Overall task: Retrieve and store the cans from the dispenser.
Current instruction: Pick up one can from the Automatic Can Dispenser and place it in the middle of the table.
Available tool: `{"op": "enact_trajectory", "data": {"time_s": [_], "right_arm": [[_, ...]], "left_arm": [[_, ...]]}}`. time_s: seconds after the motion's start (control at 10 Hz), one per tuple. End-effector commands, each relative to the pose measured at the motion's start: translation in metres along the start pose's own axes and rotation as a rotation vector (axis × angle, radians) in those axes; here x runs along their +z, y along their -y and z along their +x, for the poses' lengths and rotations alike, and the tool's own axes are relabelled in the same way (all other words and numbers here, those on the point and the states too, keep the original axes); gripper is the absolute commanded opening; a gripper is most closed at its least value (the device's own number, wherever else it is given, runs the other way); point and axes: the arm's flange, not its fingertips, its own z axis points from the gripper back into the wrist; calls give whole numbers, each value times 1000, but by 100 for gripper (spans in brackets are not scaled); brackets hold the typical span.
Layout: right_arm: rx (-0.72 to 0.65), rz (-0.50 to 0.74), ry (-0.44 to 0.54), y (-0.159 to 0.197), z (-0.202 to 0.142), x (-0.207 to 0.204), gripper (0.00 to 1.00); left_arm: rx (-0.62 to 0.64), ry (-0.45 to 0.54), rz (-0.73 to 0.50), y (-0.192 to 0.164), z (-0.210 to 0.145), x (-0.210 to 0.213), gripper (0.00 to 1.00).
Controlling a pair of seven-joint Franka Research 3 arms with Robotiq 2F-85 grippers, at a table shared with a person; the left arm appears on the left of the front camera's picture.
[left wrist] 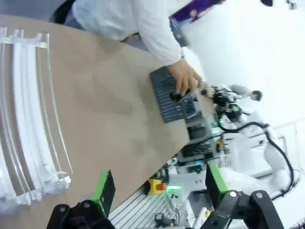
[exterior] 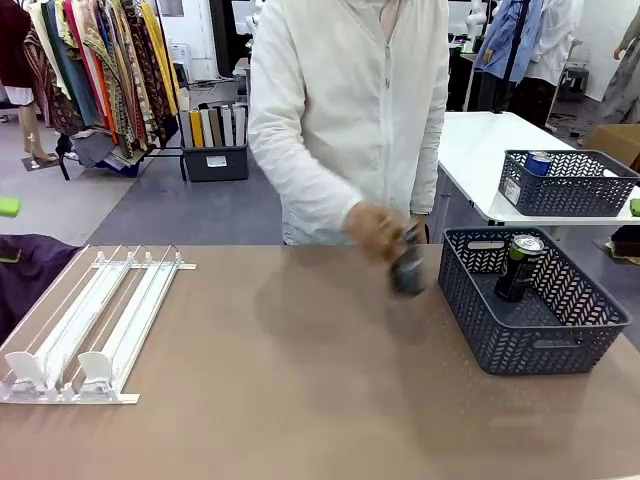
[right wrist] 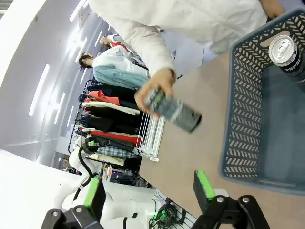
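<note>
Over the table (exterior: 300,400), a blurred dark can (exterior: 407,268)

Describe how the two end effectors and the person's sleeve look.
Both the left end effector and the right end effector have black linkage bodies and fingers faced with bright green pads. The person's sleeve is white, long and loose, part of a zipped jacket.

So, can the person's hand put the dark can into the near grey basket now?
Probably yes. The hand holds the dark can just beside the basket, whose top is open, with one can standing at the far side and bare floor left.
</note>
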Motion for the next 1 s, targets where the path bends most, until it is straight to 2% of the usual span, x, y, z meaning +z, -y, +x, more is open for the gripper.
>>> {"op": "enact_trajectory", "data": {"time_s": [0.0, 0.1, 0.9], "right_arm": [[6, 20, 20, -4, 5, -3, 100], [6, 20, 20, -4, 5, -3, 100], [6, 20, 20, -4, 5, -3, 100]], "left_arm": [[-87, -193, -41, -18, 17, -38, 100], [0, 0, 0, 0, 0, 0, 100], [0, 0, 0, 0, 0, 0, 100]]}}
